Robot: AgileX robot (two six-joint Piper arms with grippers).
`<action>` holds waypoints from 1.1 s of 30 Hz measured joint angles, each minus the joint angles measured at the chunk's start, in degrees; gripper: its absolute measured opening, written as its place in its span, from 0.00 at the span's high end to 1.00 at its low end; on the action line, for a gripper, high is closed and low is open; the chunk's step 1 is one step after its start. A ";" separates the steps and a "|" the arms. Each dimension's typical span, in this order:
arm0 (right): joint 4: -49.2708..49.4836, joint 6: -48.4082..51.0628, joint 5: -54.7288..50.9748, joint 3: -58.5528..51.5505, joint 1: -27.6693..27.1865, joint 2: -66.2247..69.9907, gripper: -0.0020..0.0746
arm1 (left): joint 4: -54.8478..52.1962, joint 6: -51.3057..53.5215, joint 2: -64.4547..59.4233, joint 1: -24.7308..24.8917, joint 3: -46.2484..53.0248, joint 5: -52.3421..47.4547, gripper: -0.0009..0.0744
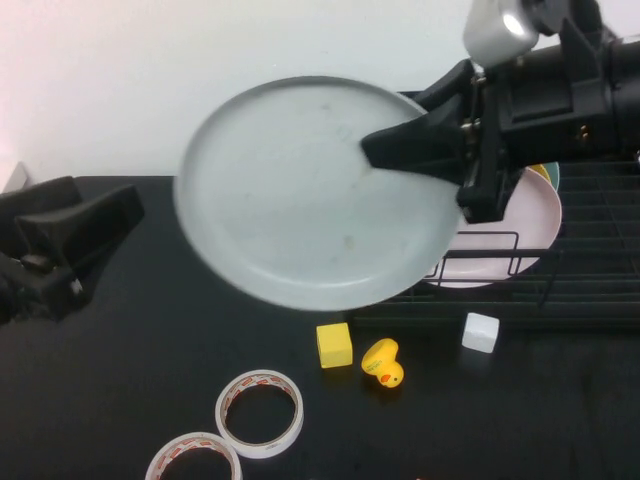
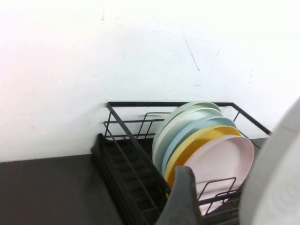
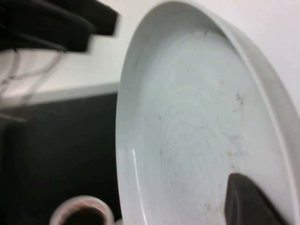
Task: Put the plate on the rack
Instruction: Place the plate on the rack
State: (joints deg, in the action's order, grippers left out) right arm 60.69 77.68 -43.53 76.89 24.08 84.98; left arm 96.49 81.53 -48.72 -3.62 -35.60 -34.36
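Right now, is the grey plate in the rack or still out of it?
Out. The right gripper holds the plate in the air, left of the rack; left gripper sits at the table's left edge.

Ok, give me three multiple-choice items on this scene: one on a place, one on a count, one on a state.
1. The round pale grey plate is:
A. on the table
B. held in the air
C. in the black wire rack

2. Tape rolls on the table:
A. one
B. two
C. four

3. The right gripper is:
A. shut on the plate
B. open, empty
C. out of view

Answers: 1 B, it hangs above the table, left of the rack. 2 B, two lie at the front. 3 A, it clamps the rim; the left gripper sits parked at the left.
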 joint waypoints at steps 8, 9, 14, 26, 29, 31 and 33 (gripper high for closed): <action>-5.50 0.08 0.00 1.55 -8.78 0.00 0.81 | -9.65 -12.25 0.00 0.00 0.00 0.91 0.64; -5.82 0.40 0.12 1.53 -10.44 0.00 0.81 | -11.48 -14.14 0.00 0.00 0.00 0.91 0.74; -6.39 9.63 1.10 1.53 -16.50 0.14 0.81 | -16.79 -19.35 0.00 0.00 0.00 -2.90 0.95; -6.39 26.51 4.13 1.53 -17.85 9.45 0.81 | -22.24 -23.35 0.00 0.00 0.00 -10.56 0.99; -6.39 28.43 5.45 1.53 -17.85 12.00 0.81 | -24.93 -24.81 0.00 0.00 0.00 -11.21 0.99; -6.39 29.64 5.69 1.53 -17.85 13.14 0.81 | -26.56 -25.43 0.00 0.00 0.00 -11.36 0.99; -6.39 30.60 5.80 1.53 -17.85 14.00 0.81 | -27.61 -25.88 0.00 0.00 0.00 -11.36 0.99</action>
State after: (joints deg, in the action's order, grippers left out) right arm 54.30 108.28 -37.72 78.42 6.24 98.98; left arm 68.88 55.65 -48.72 -3.62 -35.60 -45.72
